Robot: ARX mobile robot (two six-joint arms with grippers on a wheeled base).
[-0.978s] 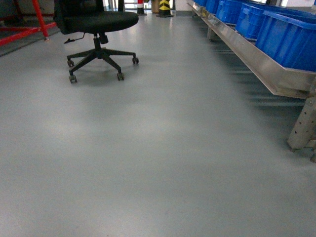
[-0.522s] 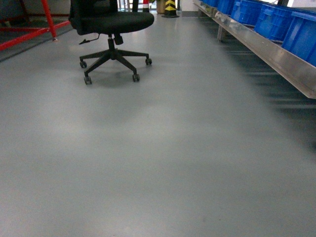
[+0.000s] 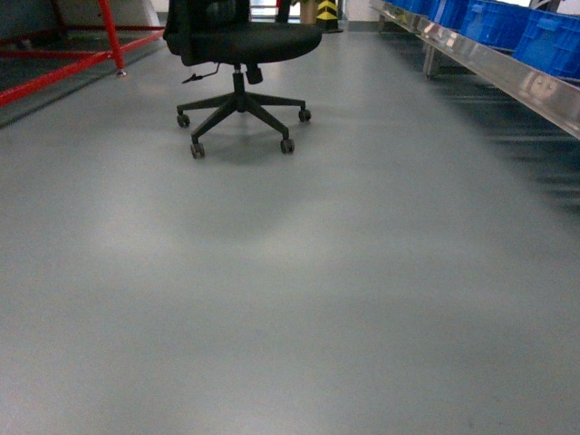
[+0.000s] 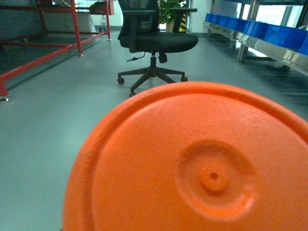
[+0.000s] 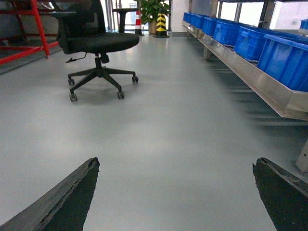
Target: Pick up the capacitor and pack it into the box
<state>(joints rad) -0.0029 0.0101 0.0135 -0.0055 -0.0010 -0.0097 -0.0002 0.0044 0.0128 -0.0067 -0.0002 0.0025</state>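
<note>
A round orange disc [image 4: 192, 168], moulded with raised rings, is filling the left wrist view, hiding that gripper's state. The right gripper [image 5: 175, 192] is spreading wide over smooth grey floor [image 3: 299, 299]. Blue boxes are showing.

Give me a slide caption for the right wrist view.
Open jaws frame bare grey floor, an office chair ahead and blue bins on a steel rack at right.

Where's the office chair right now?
The black office chair stands upper left of centre in the head view, between the red frame and the shelf of blue bins.
</note>
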